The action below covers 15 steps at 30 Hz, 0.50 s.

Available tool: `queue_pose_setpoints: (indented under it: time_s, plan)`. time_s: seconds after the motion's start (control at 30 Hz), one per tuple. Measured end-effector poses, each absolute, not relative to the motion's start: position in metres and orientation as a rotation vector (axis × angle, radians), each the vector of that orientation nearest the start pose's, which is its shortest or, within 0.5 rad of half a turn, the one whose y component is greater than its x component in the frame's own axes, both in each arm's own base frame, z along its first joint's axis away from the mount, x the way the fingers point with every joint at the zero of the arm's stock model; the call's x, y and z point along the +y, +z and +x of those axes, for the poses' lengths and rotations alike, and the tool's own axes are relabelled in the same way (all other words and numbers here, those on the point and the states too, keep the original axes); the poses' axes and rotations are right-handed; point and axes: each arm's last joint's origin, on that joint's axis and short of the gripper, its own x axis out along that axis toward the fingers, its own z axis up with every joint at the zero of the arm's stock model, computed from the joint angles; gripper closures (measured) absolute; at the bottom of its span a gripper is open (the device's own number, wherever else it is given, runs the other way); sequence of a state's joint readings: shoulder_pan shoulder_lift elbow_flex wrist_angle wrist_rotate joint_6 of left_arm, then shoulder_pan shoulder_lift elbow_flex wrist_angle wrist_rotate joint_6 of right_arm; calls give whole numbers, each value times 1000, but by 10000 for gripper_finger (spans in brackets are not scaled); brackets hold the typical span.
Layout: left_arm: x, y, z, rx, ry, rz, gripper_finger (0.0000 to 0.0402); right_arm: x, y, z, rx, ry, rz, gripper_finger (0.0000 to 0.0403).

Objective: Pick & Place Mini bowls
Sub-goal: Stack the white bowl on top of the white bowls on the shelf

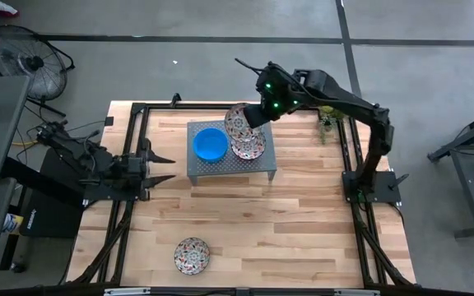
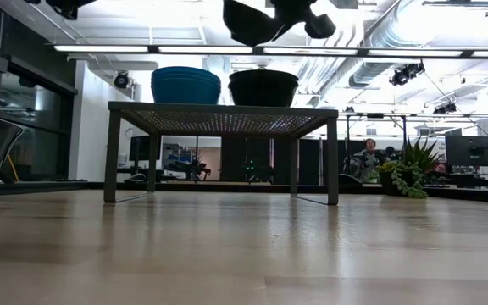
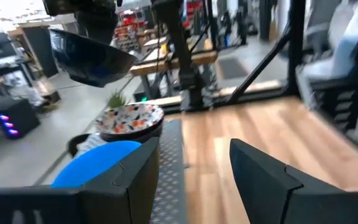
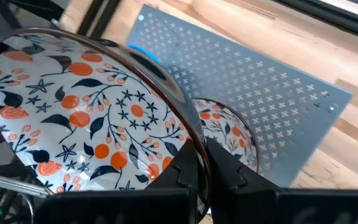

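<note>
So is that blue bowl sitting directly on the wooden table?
No, the blue bowl rests on the grey perforated stand, beside a floral bowl.

The right arm is reaching from its base across the far side of the desk (image 1: 303, 255), elbow bent, with the right hand (image 1: 252, 115) raised and its fingers clamping a floral bowl (image 1: 239, 122) by the rim. The left arm is held raised, its left hand (image 1: 164, 168) pointing inward with fingers spread.
</note>
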<state>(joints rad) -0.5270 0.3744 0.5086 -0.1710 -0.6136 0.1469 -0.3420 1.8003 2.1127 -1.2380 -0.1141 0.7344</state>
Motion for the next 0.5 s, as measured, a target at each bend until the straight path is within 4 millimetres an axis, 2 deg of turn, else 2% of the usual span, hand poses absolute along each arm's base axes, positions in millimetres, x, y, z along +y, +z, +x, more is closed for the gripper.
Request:
queue_pose_setpoints:
  time_s: [0.1,0.23,0.33,0.5]
  plan:
    - [-34,279,95,-3,74,68,212,-118,415,339,860,-546,885,402]
    - [-30,271,95,-87,15,-42,212,-120,405,342,1008,-569,888,402]
    - [-28,267,97,-134,-36,-133,212,-121,400,345,1057,-565,874,402]
    - [-21,248,104,-65,-15,-389,212,-120,399,345,1073,-547,867,402]
